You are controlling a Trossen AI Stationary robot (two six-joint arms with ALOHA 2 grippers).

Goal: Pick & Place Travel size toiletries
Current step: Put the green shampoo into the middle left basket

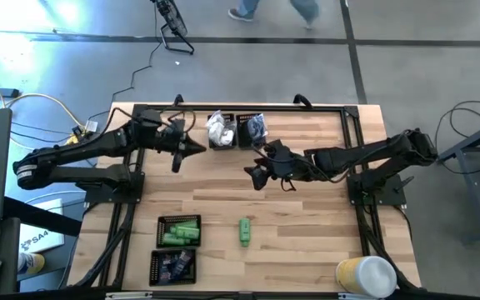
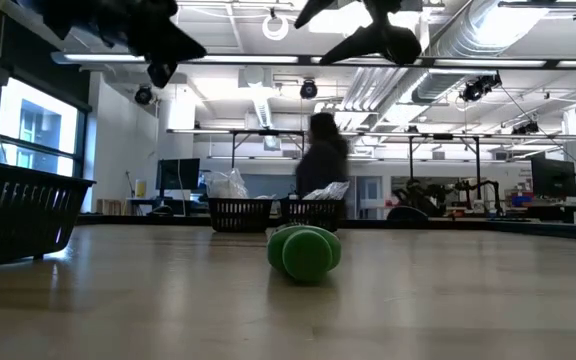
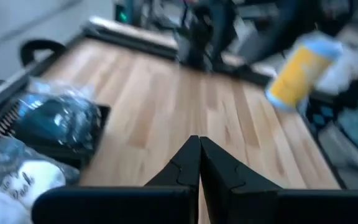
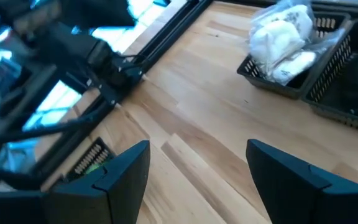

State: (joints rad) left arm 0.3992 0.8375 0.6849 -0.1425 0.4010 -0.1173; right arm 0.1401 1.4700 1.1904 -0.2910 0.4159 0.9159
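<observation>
Sorting partly done, judging from how things lie.

Near-left corner of the bench (image 1: 307, 200): one black mesh tray (image 1: 179, 231) holds several green tubes (image 1: 180, 234); a second tray (image 1: 173, 265) just nearer holds dark navy tubes (image 1: 174, 266). Far edge, centre: a tray of white crinkly packets (image 1: 219, 129) and, touching it on the right, a tray of dark round pieces in clear bags (image 1: 252, 127). All four kinds appear to have a home.

Left over: one loose green tube (image 1: 245, 231) lying flat on bare wood, right of the green tray and apart from it. In the low view it sits end-on, alone (image 2: 305, 252). No other stray item visible.

Left pincer (image 1: 197, 148): raised above the bench just near of the far trays, fingers pressed together, nothing between them (left wrist view confirms, tips meet (image 3: 200, 163)).
Right pincer (image 1: 253, 175): mid-bench, also raised, fingers spread wide and empty; bare wood shows through the gap (image 4: 197, 171). It is far of the loose tube, not yet over it.

Yellow-and-white canister (image 1: 365, 276) stands at the near-right corner, not involved.

Judgement: remaining work looks like one pick of the stray tube and a drop into the green tray. Right arm is better placed and already open for it.
</observation>
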